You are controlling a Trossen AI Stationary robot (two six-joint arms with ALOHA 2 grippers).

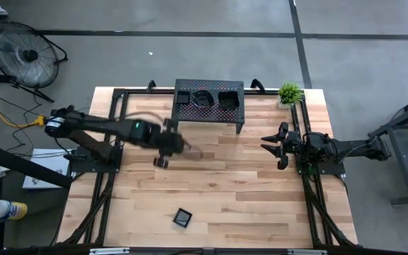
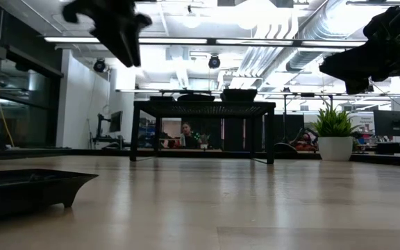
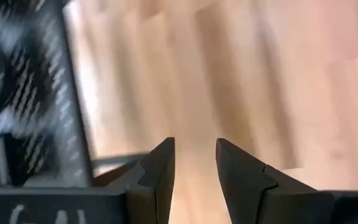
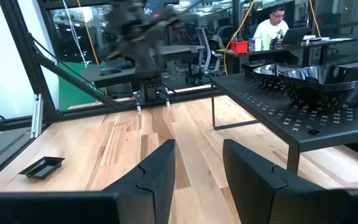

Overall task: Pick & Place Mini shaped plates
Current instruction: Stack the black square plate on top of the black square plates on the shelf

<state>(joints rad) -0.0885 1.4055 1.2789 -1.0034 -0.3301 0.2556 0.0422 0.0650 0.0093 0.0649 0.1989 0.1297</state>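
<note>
One square black mini plate [image 1: 183, 218] lies flat on the wooden table near its front edge; it also shows in the low view [image 2: 26, 191] and the right wrist view [image 4: 41, 167]. More mini plates [image 1: 202, 98] sit in stacks on the black perforated rack [image 1: 210, 112] at the table's far side. My left gripper [image 1: 170, 150] hangs open above the table in front of the rack's left end, with nothing between its fingers [image 3: 194, 149]. My right gripper [image 1: 266, 143] waits open at the right, pointing level across the table [image 4: 197, 152].
A small potted plant [image 1: 289, 92] stands at the far right corner beside the rack. Bare wood lies between the rack and the single plate. A floor fan [image 1: 21, 53] stands off the table at the far left. A person [image 4: 275, 22] sits at a desk beyond the table.
</note>
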